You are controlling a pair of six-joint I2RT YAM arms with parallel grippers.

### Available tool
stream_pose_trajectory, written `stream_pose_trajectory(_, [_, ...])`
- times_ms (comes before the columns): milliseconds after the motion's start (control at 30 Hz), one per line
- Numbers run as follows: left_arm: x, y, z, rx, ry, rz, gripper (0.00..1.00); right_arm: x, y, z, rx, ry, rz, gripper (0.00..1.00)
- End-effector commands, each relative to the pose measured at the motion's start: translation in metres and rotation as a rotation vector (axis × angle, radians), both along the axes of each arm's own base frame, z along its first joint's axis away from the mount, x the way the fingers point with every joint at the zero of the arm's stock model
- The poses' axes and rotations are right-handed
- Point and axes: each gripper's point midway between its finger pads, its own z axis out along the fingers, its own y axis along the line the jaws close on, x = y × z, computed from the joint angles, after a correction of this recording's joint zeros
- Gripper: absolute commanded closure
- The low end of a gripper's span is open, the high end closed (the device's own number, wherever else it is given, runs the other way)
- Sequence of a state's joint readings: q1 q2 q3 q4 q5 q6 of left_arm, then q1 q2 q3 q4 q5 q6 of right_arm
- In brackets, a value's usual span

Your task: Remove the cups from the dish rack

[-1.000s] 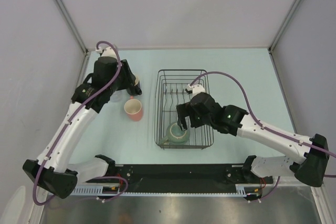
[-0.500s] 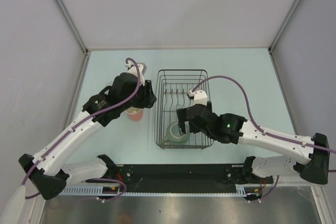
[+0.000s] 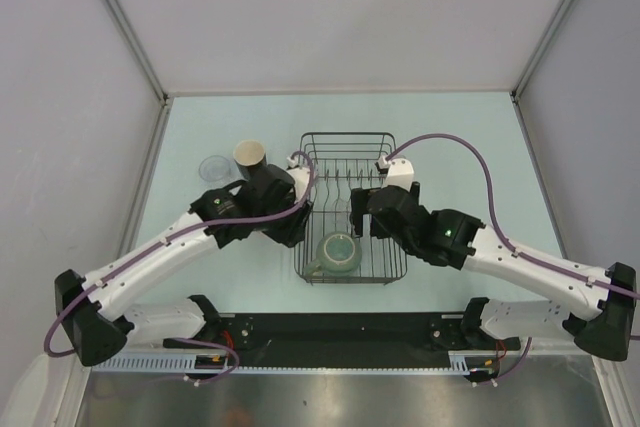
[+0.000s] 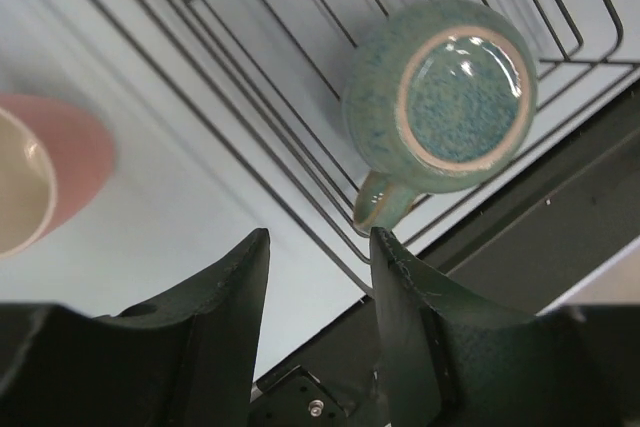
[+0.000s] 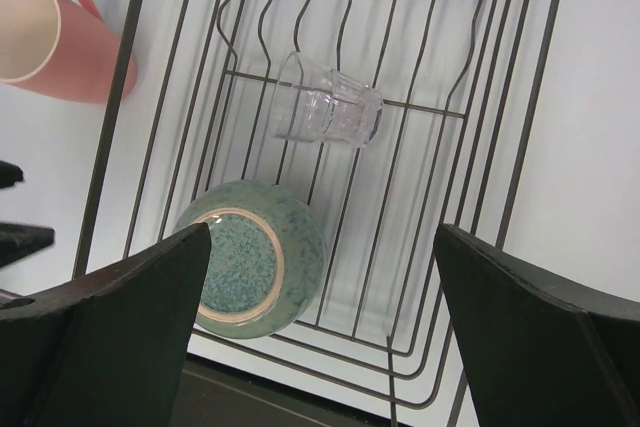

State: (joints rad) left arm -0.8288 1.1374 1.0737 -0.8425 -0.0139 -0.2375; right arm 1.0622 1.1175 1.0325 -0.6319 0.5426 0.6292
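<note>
The black wire dish rack (image 3: 347, 134) stands mid-table. A sage-green handled mug (image 3: 340, 252) (image 4: 450, 97) (image 5: 255, 257) sits upside down in its near end, and a clear glass tumbler (image 5: 328, 102) lies on its side further in. Left of the rack a salmon-pink cup (image 4: 40, 182) (image 5: 55, 42) stands on the table, hidden under my left arm from above. A dark pale-rimmed cup (image 3: 249, 157) and another clear tumbler (image 3: 213, 165) stand at the far left. My left gripper (image 3: 293, 230) (image 4: 318, 277) is open and empty by the rack's left rim. My right gripper (image 3: 358, 215) (image 5: 325, 277) hangs wide open above the rack.
A black rail (image 3: 340, 332) runs along the table's near edge, just in front of the rack (image 5: 117, 97). Grey walls (image 3: 340, 17) enclose the table at the back and both sides.
My left arm has swung right from the far-left cups to the rack's left side, uncovering the dark cup and tumbler. My right gripper has drawn back from the green mug toward the rack's middle.
</note>
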Motion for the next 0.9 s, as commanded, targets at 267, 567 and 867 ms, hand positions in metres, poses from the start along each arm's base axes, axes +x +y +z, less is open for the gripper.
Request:
stream_pose_trajectory(267, [-0.042,-0.043,-0.014,-0.011,0.030,-0.278,0.50,0.006,0.006,0.001,0.041,-0.015,-0.022,0.01])
stream_pose_trajectory(567, [-0.048,-0.049,-0.078,0.070,0.122,-0.299,0.51,0.005,-0.004,0.002,0.048,-0.031,-0.032,0.00])
stream_pose_trajectory(867, [-0.053,-0.064,-0.108,0.069,0.204,-0.323,0.52,0.004,-0.017,0.003,0.045,-0.035,-0.046,0.00])
